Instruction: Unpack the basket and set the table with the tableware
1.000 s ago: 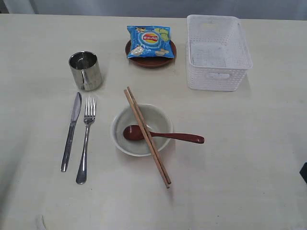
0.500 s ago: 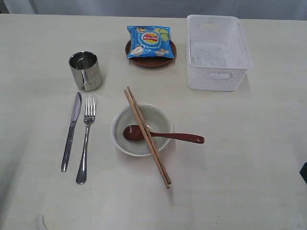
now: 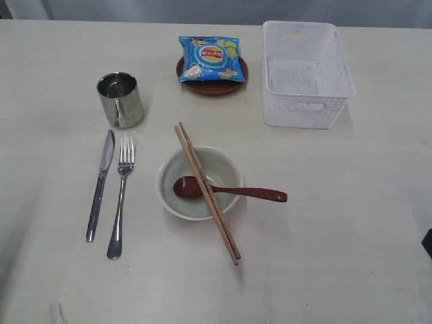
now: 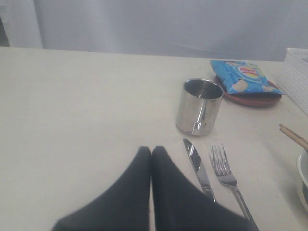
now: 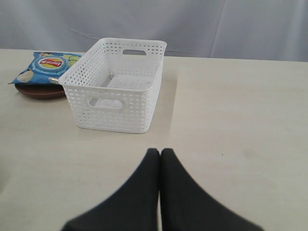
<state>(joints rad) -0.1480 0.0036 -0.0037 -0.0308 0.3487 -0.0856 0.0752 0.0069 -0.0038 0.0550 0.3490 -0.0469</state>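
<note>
The white basket (image 3: 307, 74) (image 5: 115, 84) stands empty at the back right of the table (image 3: 351, 216). A steel mug (image 3: 120, 99) (image 4: 198, 106) stands behind the knife (image 3: 99, 183) (image 4: 198, 168) and fork (image 3: 120, 196) (image 4: 226, 175). In the cream bowl (image 3: 223, 169) lies the wooden spoon (image 3: 229, 191), and the chopsticks (image 3: 206, 190) rest across the bowl's rim. The brown plate (image 3: 212, 84) carries a blue chip bag (image 3: 209, 59). My left gripper (image 4: 151, 150) is shut and empty, near the knife. Short of the basket, my right gripper (image 5: 160, 152) is also shut and empty. Neither gripper shows in the exterior view.
A dark object (image 3: 427, 244) shows at the right edge of the exterior view. A grey curtain (image 4: 159, 24) hangs behind the table's far edge.
</note>
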